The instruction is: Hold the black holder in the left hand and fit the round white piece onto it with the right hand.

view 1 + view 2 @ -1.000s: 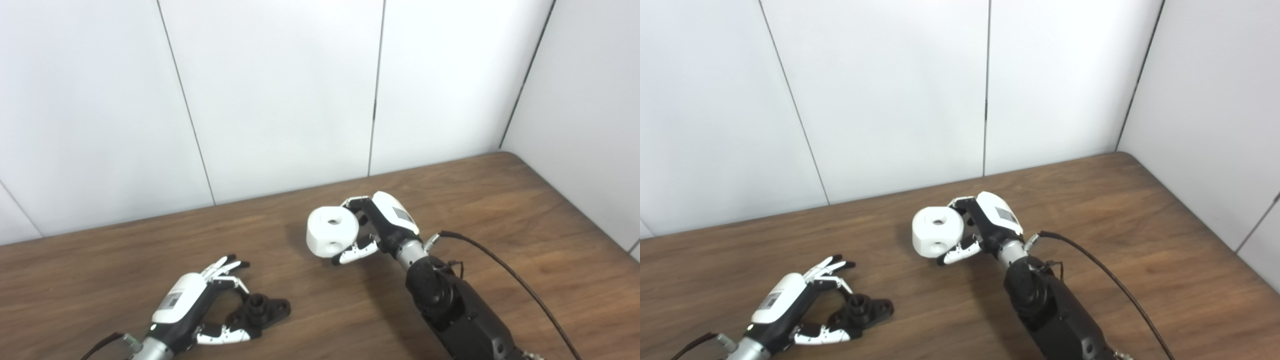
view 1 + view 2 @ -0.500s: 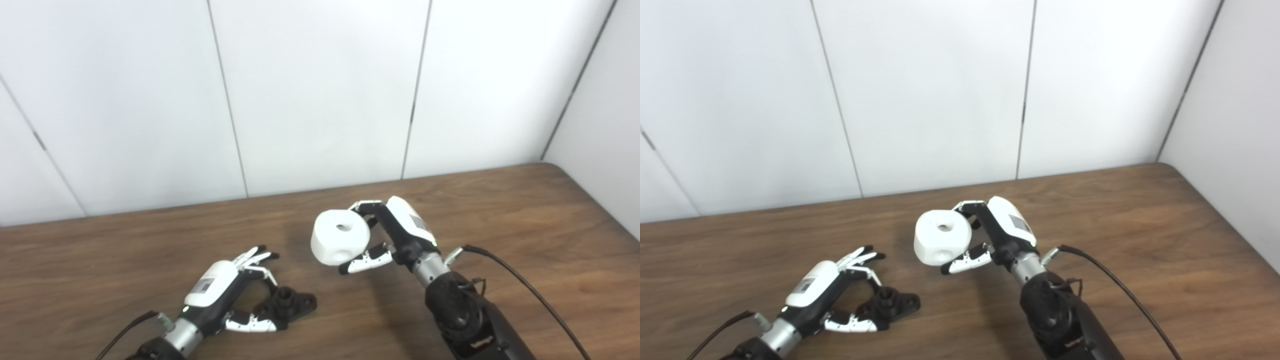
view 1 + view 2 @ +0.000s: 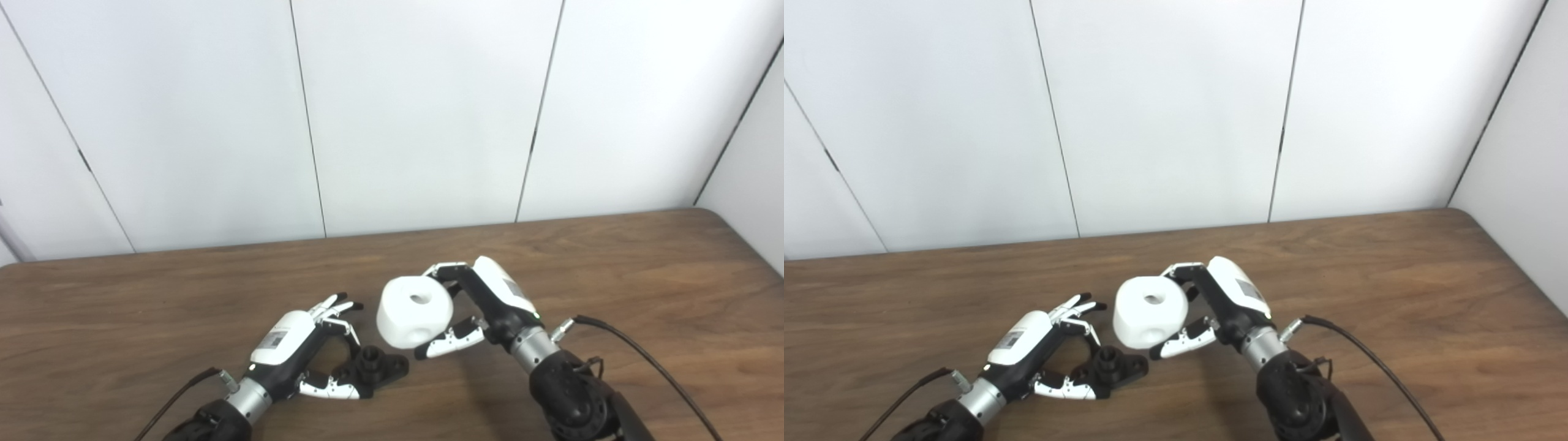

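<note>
The right robot hand (image 3: 484,306) is gripping the round white piece (image 3: 414,311) at frame centre; the left robot hand (image 3: 300,355), lower left, is pinching the black holder (image 3: 373,371) on the bench (image 3: 643,269).

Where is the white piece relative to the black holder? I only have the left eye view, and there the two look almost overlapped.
Observer: The right eye view shows the post of the black holder uncovered, just below and left of the lower edge of the round white piece. Nothing is seated.
Operator: Is the left hand gripping the holder?
Observer: From this angle the left hand has its thumb along the holder's near side and its fingers arched over it. I cannot confirm a closed grasp. The holder lies on the table.
Operator: And the right hand?
Observer: The right hand clamps the white piece from its right side, with the piece's top hole facing up.
</note>
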{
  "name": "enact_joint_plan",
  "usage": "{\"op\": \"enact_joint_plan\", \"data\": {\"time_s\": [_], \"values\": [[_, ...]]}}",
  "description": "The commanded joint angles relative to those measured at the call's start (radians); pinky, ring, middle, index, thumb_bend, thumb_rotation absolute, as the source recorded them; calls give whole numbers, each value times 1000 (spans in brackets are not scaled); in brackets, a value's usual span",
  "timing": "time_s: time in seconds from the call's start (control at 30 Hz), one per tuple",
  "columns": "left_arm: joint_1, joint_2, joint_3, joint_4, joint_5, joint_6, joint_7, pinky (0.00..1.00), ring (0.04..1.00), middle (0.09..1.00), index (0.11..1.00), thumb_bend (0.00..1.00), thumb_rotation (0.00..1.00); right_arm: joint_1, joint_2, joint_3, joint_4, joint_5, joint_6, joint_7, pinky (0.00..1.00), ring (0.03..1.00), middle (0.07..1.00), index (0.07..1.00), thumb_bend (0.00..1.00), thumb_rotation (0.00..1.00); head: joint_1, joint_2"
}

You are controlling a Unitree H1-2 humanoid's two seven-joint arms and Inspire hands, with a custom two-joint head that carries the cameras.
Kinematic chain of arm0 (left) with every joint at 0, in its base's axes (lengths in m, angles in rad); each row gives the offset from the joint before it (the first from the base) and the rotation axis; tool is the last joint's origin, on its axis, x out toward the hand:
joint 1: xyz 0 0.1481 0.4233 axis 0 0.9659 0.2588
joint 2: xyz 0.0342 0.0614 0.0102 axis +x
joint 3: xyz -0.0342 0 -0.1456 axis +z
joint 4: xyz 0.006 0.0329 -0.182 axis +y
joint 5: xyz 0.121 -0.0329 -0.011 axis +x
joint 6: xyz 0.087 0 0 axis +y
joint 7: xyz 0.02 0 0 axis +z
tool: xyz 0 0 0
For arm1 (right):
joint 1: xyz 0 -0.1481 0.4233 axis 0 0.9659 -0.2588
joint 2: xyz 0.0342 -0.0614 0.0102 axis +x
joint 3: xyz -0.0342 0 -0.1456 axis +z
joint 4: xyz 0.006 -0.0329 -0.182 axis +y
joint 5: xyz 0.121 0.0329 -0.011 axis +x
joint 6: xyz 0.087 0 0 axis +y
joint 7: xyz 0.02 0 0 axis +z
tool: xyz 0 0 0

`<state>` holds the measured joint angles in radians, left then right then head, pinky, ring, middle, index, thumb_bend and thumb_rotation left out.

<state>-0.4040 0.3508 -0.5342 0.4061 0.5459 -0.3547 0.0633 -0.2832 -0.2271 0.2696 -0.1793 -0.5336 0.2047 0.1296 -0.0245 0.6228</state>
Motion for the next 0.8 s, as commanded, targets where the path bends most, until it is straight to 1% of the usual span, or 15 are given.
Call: {"op": "enact_joint_plan", "data": {"time_s": [0.0, 0.2, 0.4, 0.67, 0.77], "values": [[107, -49, -82, 72, 80, 72, -95, 957, 991, 907, 484, 523, 53, -41, 3, 1, -44, -3, -37, 3, 589, 716, 712, 481, 520, 125, 3, 4], [111, -52, -85, 65, 83, 76, -93, 955, 990, 904, 485, 523, 54, -47, 19, 16, -45, -16, -45, 12, 577, 703, 704, 481, 520, 126, 11, 12], [115, -54, -87, 56, 80, 84, -99, 961, 992, 905, 485, 523, 54, -56, 36, 28, -44, -31, -42, 18, 597, 719, 708, 481, 521, 127, 17, 20], [116, -56, -92, 39, 80, 102, -102, 959, 992, 903, 485, 523, 55, -76, 40, 52, -28, -45, -54, 38, 610, 712, 707, 482, 520, 128, 22, 31], [117, -56, -93, 33, 80, 108, -105, 957, 991, 903, 485, 523, 55, -79, 42, 61, -19, -53, -40, 52, 613, 710, 705, 482, 520, 128, 25, 33]]}}
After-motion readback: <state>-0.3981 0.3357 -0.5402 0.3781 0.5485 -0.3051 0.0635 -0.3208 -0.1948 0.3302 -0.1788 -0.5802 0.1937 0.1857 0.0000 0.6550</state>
